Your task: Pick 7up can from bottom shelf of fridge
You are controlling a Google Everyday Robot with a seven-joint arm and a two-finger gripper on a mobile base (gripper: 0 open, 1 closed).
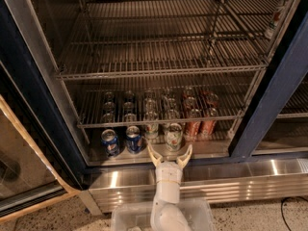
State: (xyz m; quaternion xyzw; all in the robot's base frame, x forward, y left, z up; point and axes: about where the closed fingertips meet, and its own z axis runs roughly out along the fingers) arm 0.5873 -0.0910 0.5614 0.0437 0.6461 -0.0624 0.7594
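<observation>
The fridge (43,105) stands open with a dark blue frame and wire racks. On its bottom shelf (211,149) stand rows of cans. The front 7up can (173,135) is pale whitish-green with a silver top; a second one (151,130) stands just left of it. My gripper (169,152) is white, its two fingers open and spread, pointing into the fridge right in front of and just below the front 7up can, with nothing held.
Two blue Pepsi cans (110,142) stand at the left front. Red-orange cans (192,125) stand to the right. Wire racks (159,64) hang low over the cans. A shiny steel base panel (231,177) runs below. A blue post (272,90) stands at right.
</observation>
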